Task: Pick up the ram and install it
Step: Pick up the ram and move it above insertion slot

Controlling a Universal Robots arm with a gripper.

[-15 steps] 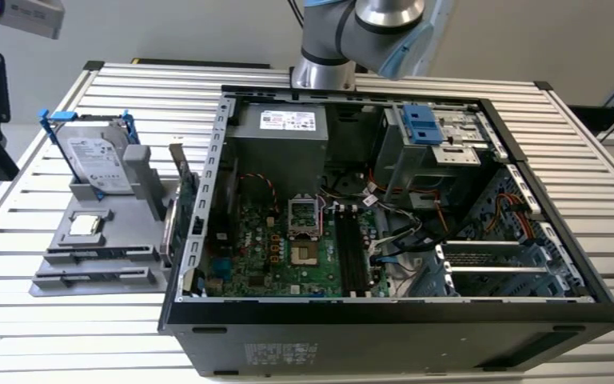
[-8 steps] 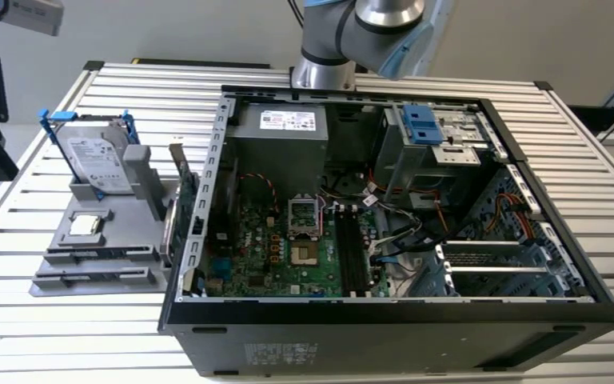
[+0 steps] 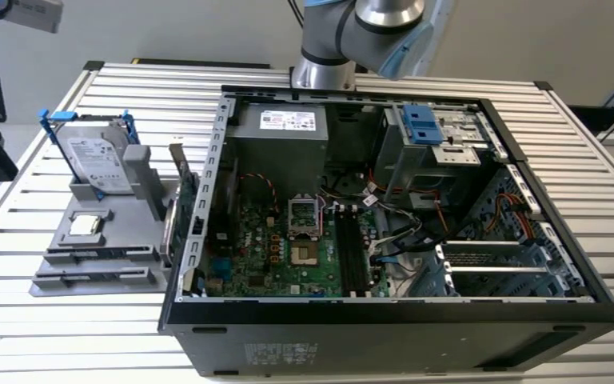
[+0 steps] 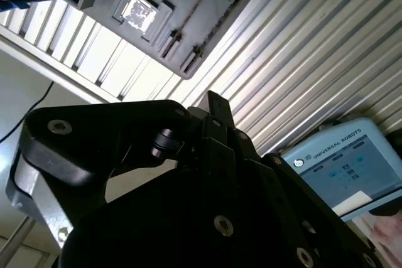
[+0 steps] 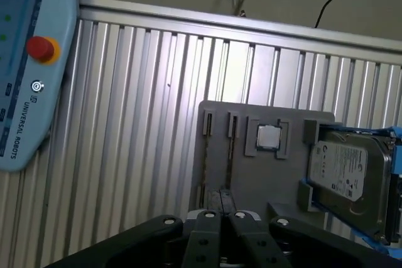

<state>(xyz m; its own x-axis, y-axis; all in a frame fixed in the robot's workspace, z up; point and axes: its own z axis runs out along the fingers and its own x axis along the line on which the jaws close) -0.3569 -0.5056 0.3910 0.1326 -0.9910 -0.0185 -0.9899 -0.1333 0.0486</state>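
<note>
Claw: the black two-fingered claw (image 5: 220, 196) is seen in both wrist views. Its fingertips (image 4: 215, 106) lie pressed together with only a thin seam between them. It is closed, and nothing can be seen held in it.
Claw position: it is up in the air, well apart from the tabletop and touching nothing. In the first wrist view the grey holder lies beyond the fingertips.
Ram: I cannot tell where it is. The narrow grooves of the holder and the long slots of the motherboard are too thin to show whether a stick sits in them.
Tabletop: a ribbed, silver aluminium tabletop (image 3: 73, 344) carries everything.
Computer: a black open-sided tower computer case (image 3: 392, 309) lies on its side. Inside it are a green motherboard (image 3: 275, 260), a pair of long black memory slots (image 3: 350, 256) and a grey metal power supply box (image 3: 285, 140).
Holder: a flat grey plastic holder plate (image 3: 109, 244) lies on the tabletop, just beside the case on the exterior view's left.
On the holder: a silver hard drive in a blue frame (image 3: 99, 160) stands tilted at its far end. A small square silver processor chip (image 3: 86, 226) rests in a recess near it.
Card: a green expansion card with a metal bracket (image 3: 189, 204) stands upright between the holder and the case wall.
Arm: the silver and pale-blue robot arm joint (image 3: 376, 24) rises behind the case.
Pendant: a pale-blue control tablet (image 5: 25, 73) with a round red button (image 5: 39, 48) rests on the tabletop, well apart from the holder.
</note>
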